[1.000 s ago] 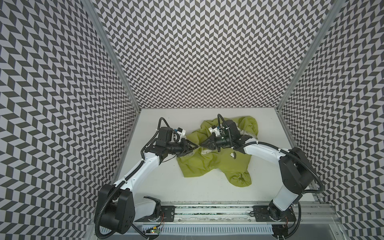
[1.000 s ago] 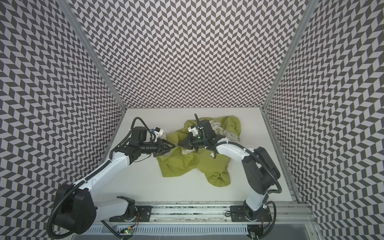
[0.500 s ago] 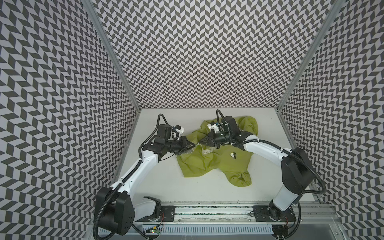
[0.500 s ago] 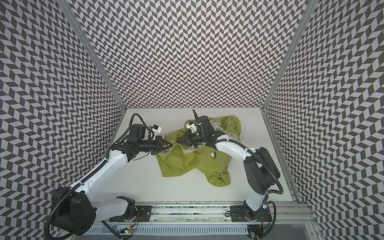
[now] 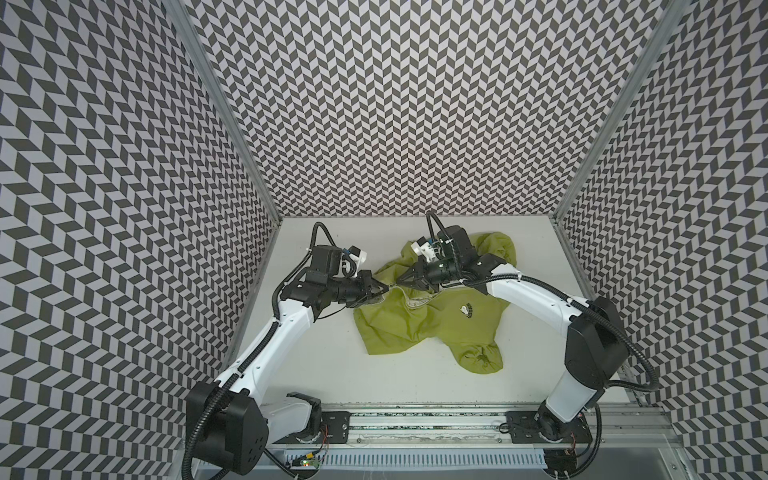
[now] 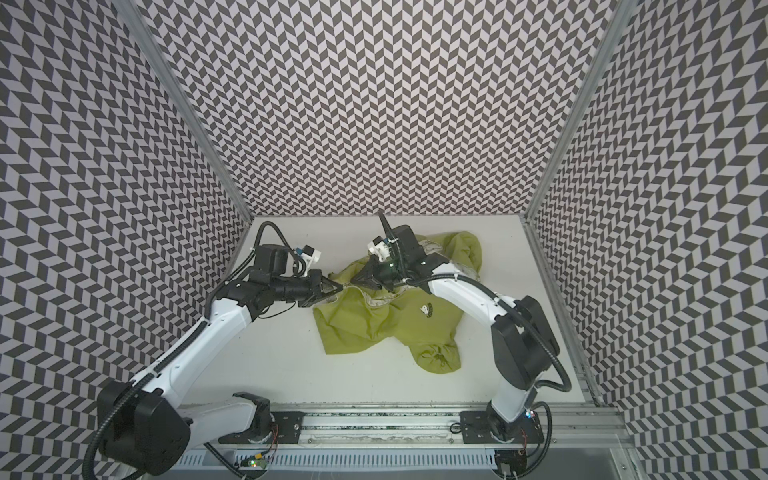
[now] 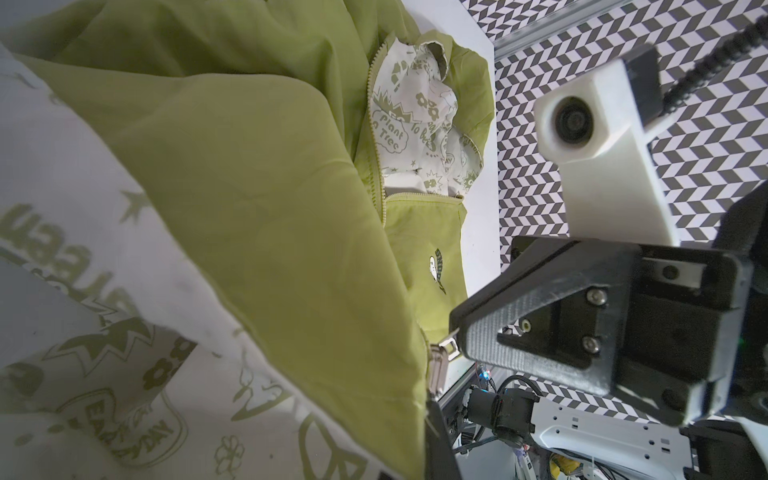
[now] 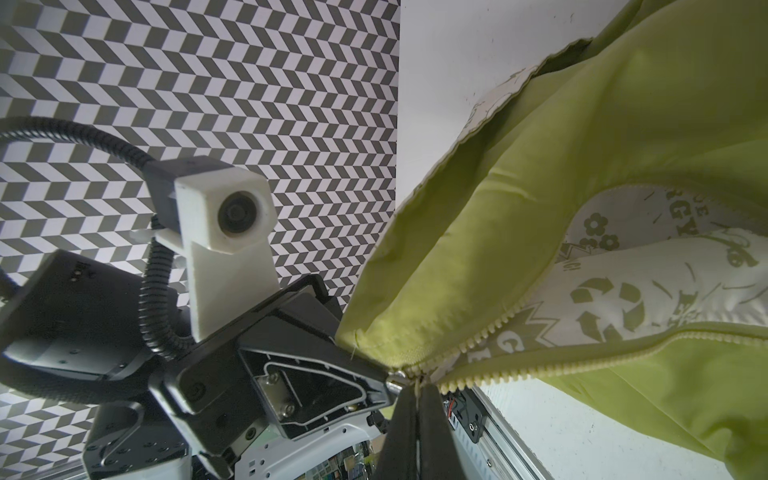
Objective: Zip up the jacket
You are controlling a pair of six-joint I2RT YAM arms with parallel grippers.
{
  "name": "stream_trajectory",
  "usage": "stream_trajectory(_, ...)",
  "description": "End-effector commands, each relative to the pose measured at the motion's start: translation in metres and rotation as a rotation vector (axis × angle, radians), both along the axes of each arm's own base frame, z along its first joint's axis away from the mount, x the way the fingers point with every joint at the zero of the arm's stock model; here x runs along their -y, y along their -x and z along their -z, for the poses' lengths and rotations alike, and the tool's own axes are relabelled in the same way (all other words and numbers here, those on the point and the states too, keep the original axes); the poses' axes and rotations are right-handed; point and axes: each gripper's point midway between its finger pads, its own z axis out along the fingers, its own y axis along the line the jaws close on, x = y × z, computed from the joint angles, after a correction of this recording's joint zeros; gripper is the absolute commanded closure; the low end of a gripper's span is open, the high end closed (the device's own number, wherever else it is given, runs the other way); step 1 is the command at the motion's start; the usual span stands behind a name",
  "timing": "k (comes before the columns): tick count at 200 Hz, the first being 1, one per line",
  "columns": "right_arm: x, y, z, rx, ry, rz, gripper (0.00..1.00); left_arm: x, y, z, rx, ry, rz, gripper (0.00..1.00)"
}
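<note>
Left pincer (image 5: 384,289) and right pincer (image 5: 397,285) meet tip to tip, both clamped shut on the jacket (image 5: 436,332) at its zipper (image 8: 519,357) base. I cannot tell which one holds the metal slider (image 7: 436,365). Only the wrist views show the teeth parted over printed lining (image 7: 409,124). The 2 arms stretch inward, well above the table. The jacket lies crumpled from the table (image 5: 316,374) middle toward its far edge.

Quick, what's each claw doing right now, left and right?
Left claw: closed, pinching the jacket at its hem.
Right claw: closed on the zipper base.
</note>
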Motion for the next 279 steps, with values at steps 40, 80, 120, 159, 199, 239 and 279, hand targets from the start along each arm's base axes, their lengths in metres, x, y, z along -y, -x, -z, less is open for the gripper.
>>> stream_trajectory(40,-0.010,-0.002,0.003,0.022,-0.057,-0.038,0.98,-0.002,0.009,-0.022,0.063,0.005,0.007,1.00)
stream_trajectory(80,-0.011,-0.001,0.003,0.021,-0.070,-0.043,0.86,0.001,0.015,-0.019,0.053,0.007,0.026,1.00)
stream_trajectory(120,-0.012,-0.001,0.007,0.002,-0.087,-0.041,0.85,0.003,0.017,-0.018,0.051,0.009,0.033,1.00)
stream_trajectory(159,-0.015,0.000,0.003,-0.005,-0.119,-0.050,0.85,0.004,0.016,-0.016,0.044,0.007,0.037,1.00)
stream_trajectory(199,-0.014,0.000,0.000,-0.012,-0.141,-0.038,0.85,0.005,0.015,-0.013,0.037,0.007,0.040,1.00)
stream_trajectory(239,-0.013,0.002,-0.004,-0.009,-0.151,-0.032,0.89,0.005,0.014,-0.010,0.031,0.005,0.042,1.00)
stream_trajectory(279,-0.013,0.001,-0.006,-0.013,-0.162,-0.027,0.97,0.006,0.013,-0.009,0.028,0.006,0.046,1.00)
